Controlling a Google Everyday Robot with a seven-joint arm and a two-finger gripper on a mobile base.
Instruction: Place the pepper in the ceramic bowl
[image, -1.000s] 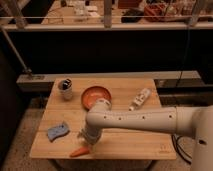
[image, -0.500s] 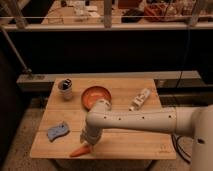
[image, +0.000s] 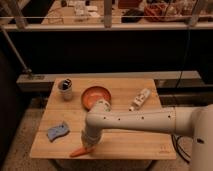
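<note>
Pepper (image: 78, 152) lies flat at the table's (image: 130, 142) front edge, thin tip pointing left. My claw (image: 89, 146) sits right on its thick end, but I can't tell if it's clamped or apart. Ceramic bowl (image: 95, 95) is well behind near the back, grey cup (image: 65, 89) just left of it, blue sponge (image: 58, 131) near the pepper on the left

No legible text: the label on the white bottle (image: 140, 99), beyond and right of the gripper (image: 86, 146) at the table's (image: 130, 142) front edge, cannot be read.
</note>
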